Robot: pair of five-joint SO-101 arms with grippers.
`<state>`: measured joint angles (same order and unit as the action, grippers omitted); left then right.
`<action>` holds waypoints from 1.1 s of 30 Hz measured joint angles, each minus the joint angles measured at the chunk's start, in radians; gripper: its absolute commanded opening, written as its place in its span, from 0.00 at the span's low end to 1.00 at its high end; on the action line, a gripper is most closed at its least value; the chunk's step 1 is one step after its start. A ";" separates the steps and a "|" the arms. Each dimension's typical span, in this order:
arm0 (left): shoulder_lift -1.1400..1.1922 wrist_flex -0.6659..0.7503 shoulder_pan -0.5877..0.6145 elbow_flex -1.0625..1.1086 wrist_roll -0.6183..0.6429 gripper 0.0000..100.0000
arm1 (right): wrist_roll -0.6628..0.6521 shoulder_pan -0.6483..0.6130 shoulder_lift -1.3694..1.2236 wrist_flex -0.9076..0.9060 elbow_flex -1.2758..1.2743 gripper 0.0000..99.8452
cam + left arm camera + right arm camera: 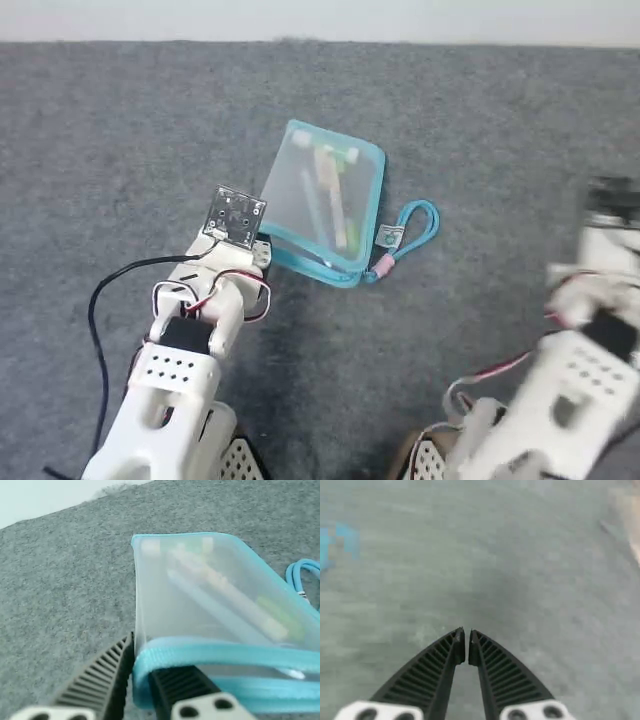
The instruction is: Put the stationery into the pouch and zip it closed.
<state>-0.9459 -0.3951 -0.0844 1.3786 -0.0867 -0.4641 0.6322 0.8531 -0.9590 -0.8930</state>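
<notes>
Nearly there: stationery [225, 592] sits inside the pouch [165, 610], left fingers [175, 682] clamped on its corner, the zip [225, 652] beyond them still open, right fingers [440, 672] together, holding nothing.

Grey carpeted table [480, 130] — pale wall [320, 20] behind.

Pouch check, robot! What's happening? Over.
Left hand shut on pouch corner, zip edge. Right hand shut, empty, over grey carpet. Stationery inside; zip is still open. Strap loop lies beside it.
</notes>
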 measured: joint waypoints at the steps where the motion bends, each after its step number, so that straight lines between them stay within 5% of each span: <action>1: 0.000 0.000 0.000 0.000 0.000 0.01 | -0.015 0.071 -0.035 0.005 0.025 0.01; 5: 0.000 0.000 0.000 0.000 0.000 0.01 | -0.058 0.275 -0.180 0.031 0.100 0.13; 9: 0.000 0.000 0.000 0.000 0.000 0.01 | -0.086 0.321 -0.305 0.032 0.117 0.27; 16: 0.000 0.000 0.000 0.020 0.000 0.01 | -0.169 0.262 -0.342 -0.028 0.117 0.17; 20: 0.000 0.000 0.000 0.020 0.000 0.01 | -0.176 0.190 -0.321 -0.083 0.117 0.00; 26: 0.000 0.000 0.000 0.020 0.000 0.01 | -0.140 0.158 -0.203 -0.115 0.117 0.18; 33: 0.000 0.000 0.000 0.020 0.000 0.01 | -0.219 0.242 -0.190 -0.104 0.117 0.11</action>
<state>-0.9459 -0.3951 -0.0844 1.3986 -0.0867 -0.6836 0.8746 0.6628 -1.0633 -0.7764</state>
